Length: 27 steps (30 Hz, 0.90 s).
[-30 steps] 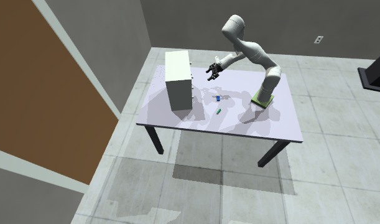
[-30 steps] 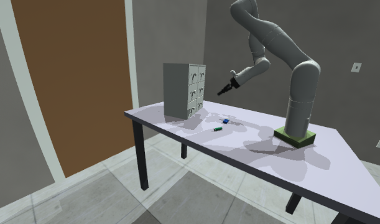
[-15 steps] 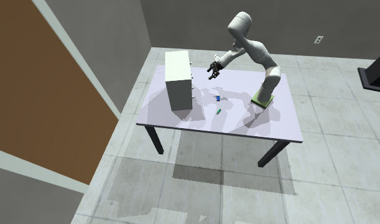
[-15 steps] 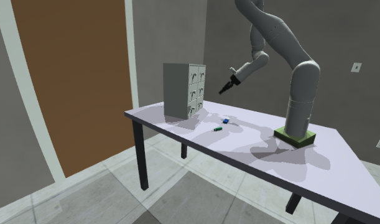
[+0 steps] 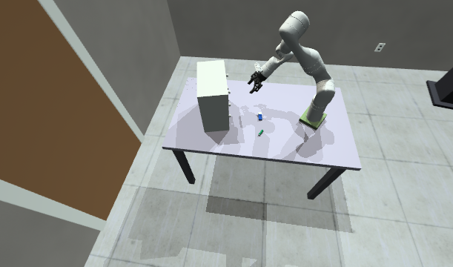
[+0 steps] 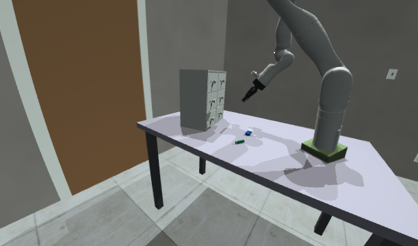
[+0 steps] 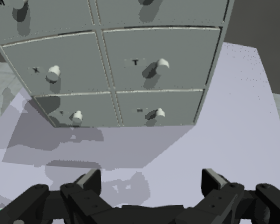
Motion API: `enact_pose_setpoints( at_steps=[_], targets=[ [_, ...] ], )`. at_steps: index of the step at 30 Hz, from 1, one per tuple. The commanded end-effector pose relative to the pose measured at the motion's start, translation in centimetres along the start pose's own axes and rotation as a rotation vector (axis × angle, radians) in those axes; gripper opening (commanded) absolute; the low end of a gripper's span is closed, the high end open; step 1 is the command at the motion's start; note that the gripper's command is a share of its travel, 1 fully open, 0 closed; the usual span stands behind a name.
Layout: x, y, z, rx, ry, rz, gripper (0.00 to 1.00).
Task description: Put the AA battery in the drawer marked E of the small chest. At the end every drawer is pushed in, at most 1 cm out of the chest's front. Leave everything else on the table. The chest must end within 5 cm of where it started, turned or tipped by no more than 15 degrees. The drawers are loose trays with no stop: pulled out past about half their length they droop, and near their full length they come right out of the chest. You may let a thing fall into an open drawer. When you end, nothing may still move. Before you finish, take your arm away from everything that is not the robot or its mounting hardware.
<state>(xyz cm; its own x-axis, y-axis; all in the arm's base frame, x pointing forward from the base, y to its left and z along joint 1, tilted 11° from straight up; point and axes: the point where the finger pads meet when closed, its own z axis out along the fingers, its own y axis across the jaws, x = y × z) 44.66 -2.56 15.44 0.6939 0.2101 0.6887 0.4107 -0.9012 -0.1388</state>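
A small green cylinder (image 5: 261,133) (image 6: 239,141), apparently the AA battery, lies on its side on the table in front of the chest. The pale grey chest (image 5: 212,78) (image 6: 193,99) (image 7: 191,45) stands upright, with two columns of knobbed drawers that look pushed in. In the wrist view, labels M, X and T can be read. The bottom labels are blurred, the upper right label is out of view, and no E can be made out. My gripper (image 5: 250,87) (image 6: 243,100) (image 7: 151,180) is open and empty. It hangs above the table in front of the chest, tilted down towards it.
A small blue and white block (image 5: 260,116) (image 6: 248,132) lies near the battery, farther back from the near table edge. The arm's green base (image 5: 305,123) (image 6: 316,152) stands on the table (image 5: 285,150) (image 6: 277,171), opposite the chest front. A wall rises behind the table.
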Motion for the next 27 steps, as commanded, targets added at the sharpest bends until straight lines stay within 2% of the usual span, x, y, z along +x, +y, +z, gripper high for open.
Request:
enact_pose_setpoints(
  at_steps=[1, 27],
  targets=[
    [0.9, -0.3, -0.4, 0.004, -0.002, -0.016, 1.0],
    [0.9, -0.3, -2.2, 0.002, -0.153, -0.017, 1.0]
  ],
)
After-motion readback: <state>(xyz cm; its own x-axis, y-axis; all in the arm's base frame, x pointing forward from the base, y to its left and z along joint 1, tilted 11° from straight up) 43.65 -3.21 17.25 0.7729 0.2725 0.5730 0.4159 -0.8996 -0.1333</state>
